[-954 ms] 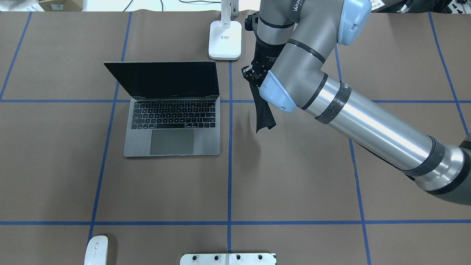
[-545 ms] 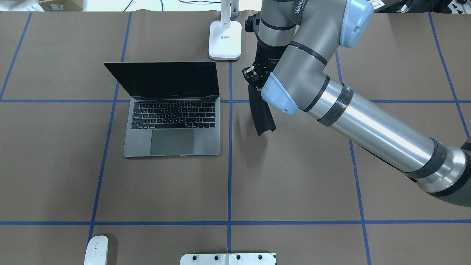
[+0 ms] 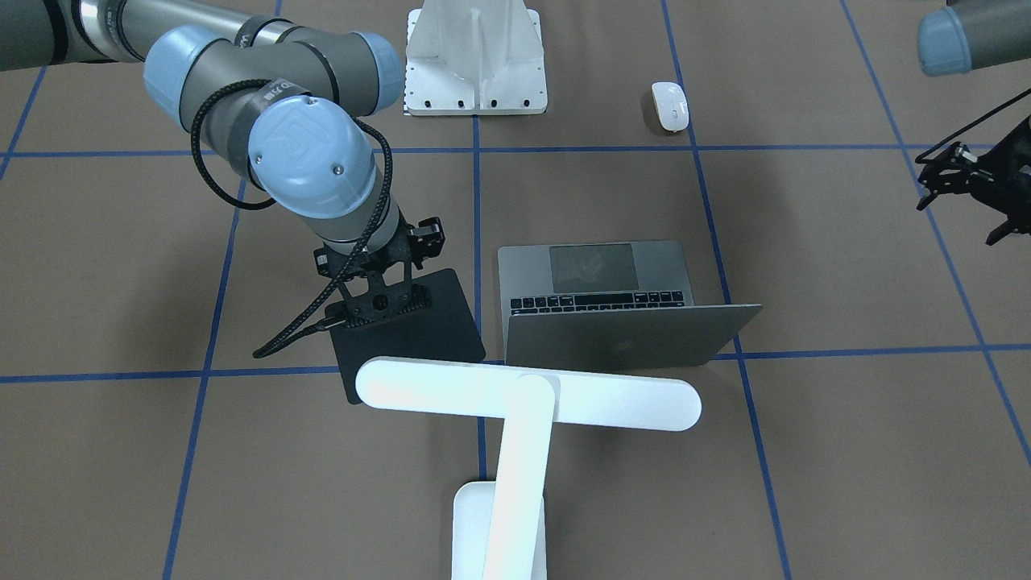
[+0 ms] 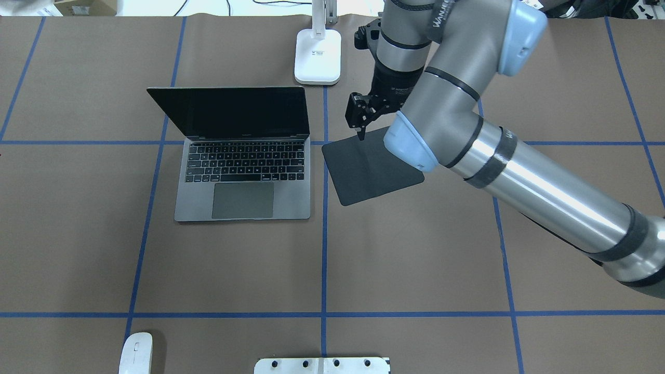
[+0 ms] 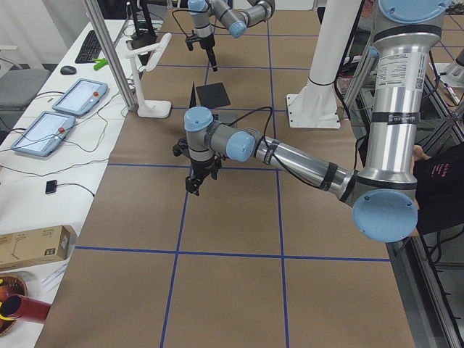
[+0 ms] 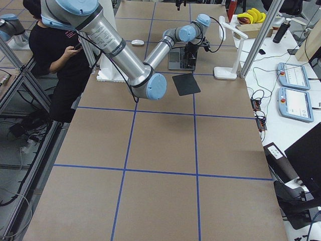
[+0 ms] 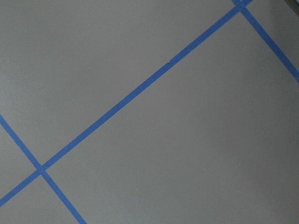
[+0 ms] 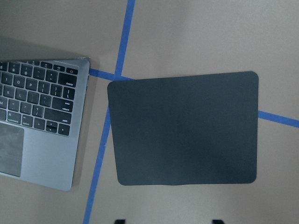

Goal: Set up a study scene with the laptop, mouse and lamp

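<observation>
Overhead: the laptop (image 4: 242, 182) is noted open on the table (image 4: 415, 259), screen raised. A black mat (image 4: 363, 174) lies flat just beside its right edge, slightly skewed and not touching it. The right hand (image 4: 361, 129) is poised over the mat's far edge. The lamp (image 4: 318, 57) base stands beyond the laptop's far right corner. The mouse (image 4: 136, 353) sits at the near left edge, well apart from the laptop.

Front-facing: the left hand (image 3: 954, 181) is seen at the view's right edge, fingers spread, nothing held.

Right wrist: two fingertips (image 8: 120, 220) are recorded apart, nothing between them; the mat is seen whole.

Left wrist: only table and blue tape lines (image 7: 140, 93) are recorded.
</observation>
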Controlling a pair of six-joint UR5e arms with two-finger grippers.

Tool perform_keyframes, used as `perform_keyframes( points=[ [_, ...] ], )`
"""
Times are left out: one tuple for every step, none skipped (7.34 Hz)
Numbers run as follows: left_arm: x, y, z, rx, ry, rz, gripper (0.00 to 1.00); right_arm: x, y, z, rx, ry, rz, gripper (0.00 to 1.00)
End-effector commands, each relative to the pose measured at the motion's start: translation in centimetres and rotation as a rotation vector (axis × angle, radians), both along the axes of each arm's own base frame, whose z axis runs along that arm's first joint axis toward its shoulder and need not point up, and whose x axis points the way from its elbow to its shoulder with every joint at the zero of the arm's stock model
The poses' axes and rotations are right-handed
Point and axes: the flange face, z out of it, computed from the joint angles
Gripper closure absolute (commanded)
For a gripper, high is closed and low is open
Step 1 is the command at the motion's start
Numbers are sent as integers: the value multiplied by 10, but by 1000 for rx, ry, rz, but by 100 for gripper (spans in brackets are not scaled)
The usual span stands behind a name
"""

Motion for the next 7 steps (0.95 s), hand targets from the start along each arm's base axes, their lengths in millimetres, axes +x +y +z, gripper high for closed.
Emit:
perform_keyframes(
  points=[
    [3, 2, -12, 6, 38, -54, 0, 49, 31, 26, 89, -16, 4, 1],
    [10, 10, -17, -68, 110, -99, 0, 62, 39, 28, 132, -8, 37, 1],
    [16, 26, -15, -142, 150, -137, 0, 75, 43, 27, 159, -8, 57, 1],
    [43, 43, -29, -231, 178, -193, 0, 89, 35, 28, 164, -6, 75, 1],
    [75, 69, -33, -318, 205, -230, 0, 100, 32, 26, 170, -10, 93, 1],
    [94, 98, -27, -382, 242, -269, 0, 113, 34, 28, 172, -16, 104, 1],
    [105, 121, -15, -419, 246, -289, 0, 118, 32, 32, 163, -14, 110, 1]
  ],
)
